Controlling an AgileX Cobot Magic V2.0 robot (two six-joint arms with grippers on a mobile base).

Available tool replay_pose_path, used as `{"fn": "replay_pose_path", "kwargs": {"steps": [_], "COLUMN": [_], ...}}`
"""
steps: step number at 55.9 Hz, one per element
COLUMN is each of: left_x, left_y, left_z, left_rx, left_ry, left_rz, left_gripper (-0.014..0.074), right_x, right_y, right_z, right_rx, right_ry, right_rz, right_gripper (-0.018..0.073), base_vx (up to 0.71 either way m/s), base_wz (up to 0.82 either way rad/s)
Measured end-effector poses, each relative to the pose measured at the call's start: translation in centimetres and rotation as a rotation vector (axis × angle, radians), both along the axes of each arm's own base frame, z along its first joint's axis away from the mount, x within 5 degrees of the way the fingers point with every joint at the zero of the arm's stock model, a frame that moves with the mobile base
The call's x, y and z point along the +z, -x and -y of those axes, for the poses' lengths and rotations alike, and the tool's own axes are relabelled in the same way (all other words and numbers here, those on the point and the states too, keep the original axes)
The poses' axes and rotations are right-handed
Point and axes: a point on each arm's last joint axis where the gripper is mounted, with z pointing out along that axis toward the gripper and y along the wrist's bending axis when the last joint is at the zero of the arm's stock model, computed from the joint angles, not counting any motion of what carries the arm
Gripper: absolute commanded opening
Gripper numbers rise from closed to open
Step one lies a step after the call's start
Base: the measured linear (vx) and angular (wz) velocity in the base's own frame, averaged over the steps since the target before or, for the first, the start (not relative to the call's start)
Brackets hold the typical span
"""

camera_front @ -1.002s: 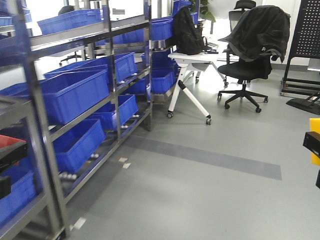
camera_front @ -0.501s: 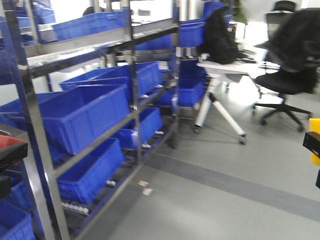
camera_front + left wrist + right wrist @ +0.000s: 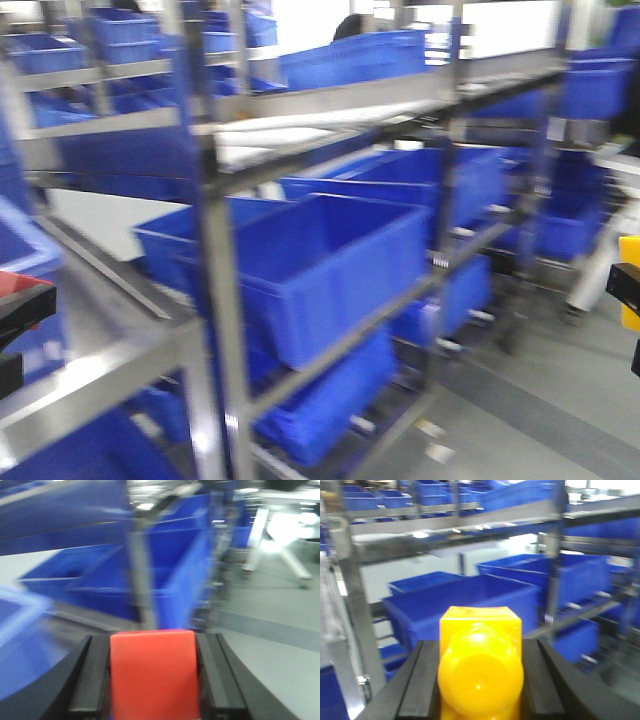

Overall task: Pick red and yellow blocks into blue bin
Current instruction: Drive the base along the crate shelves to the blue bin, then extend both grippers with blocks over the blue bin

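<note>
Left wrist view shows your left gripper [image 3: 152, 682] clamped on the red cube [image 3: 150, 667]; your right gripper [image 3: 480, 685] clamps the yellow brick [image 3: 480, 650], both held up as you turn past the shelves of blue bins.

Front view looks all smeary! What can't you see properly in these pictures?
- Front view: red block cut off by left edge, yellow brick by right edge.
- Front view: blur smears the blue bins; insides unclear.
- Wrist views: both blocks' bottoms cut off by bottom edge.
</note>
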Motion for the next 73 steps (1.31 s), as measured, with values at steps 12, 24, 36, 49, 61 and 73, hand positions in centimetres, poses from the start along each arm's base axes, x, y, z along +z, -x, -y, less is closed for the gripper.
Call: {"fn": "replay_pose_path", "kwargs": {"steps": [12,24,36,49,61,73], "left_x": [0.0,0.0,0.0,0.0,0.0,0.0], "left_y": [0.0,0.0,0.0,0.0,0.0,0.0], "left_z": [0.0,0.0,0.0,0.0,0.0,0.0], "left_rx": [0.000,0.001,0.001,0.001,0.001,0.001], "left_ry": [0.000,0.000,0.000,0.000,0.000,0.000], "left_rz": [0.000,0.000,0.000,0.000,0.000,0.000], "left_gripper": [0.0002,0.0002,0.0002,0.0002,0.0002,0.0002], "right_x": [0.0,0.0,-0.1,-0.7,-1.2,-1.6], "right_y": [0.0,0.0,-0.2,-1.1,-1.8,-2.3], "right_z": [0.0,0.0,0.0,-0.1,-0.1,-0.1], "right_rx": [-0.001,-0.001,-0.001,0.000,0.000,0.000], "right_ry": [0.000,0.000,0.000,0.002,0.004,0.005], "right_rz": [0.001,0.001,-0.005,-0.041,-0.071,-0.090], "right_gripper": [-0.0011,-0.0011,-0.0011,-0.0011,-0.0011,-0.0011], "base_vx": [0.32,0.24,0.17,0.11,0.07,0.03], "base_wz": [0.88,0.99,0.77,0.48,0.28,0.13]}}
